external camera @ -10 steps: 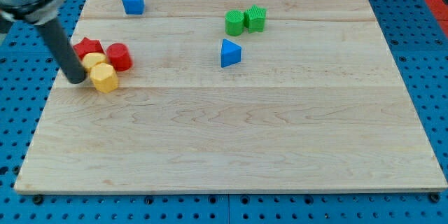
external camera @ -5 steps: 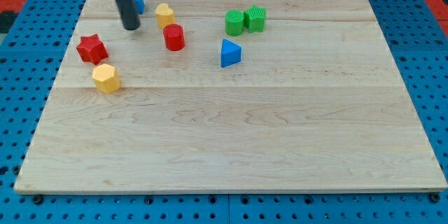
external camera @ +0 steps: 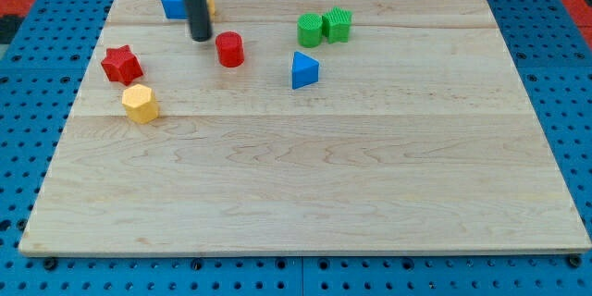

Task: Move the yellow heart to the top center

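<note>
Although most blocks show whole, you get only part of two.
Yellow heart (external camera: 209, 1): a yellow sliver behind the rod, near the surface's top left; shape unreadable.
Blue cube (external camera: 172, 3): partly covered by the rod, just left of the heart.
My tip (external camera: 201, 37): below the heart, left of the red cylinder (external camera: 229, 49).
Hand: none, a bare rod, holding nothing.
Rod: cut off at the view's top.
Surface (external camera: 305, 185): pale wooden board on a blue pegboard (external camera: 18, 102).
</note>
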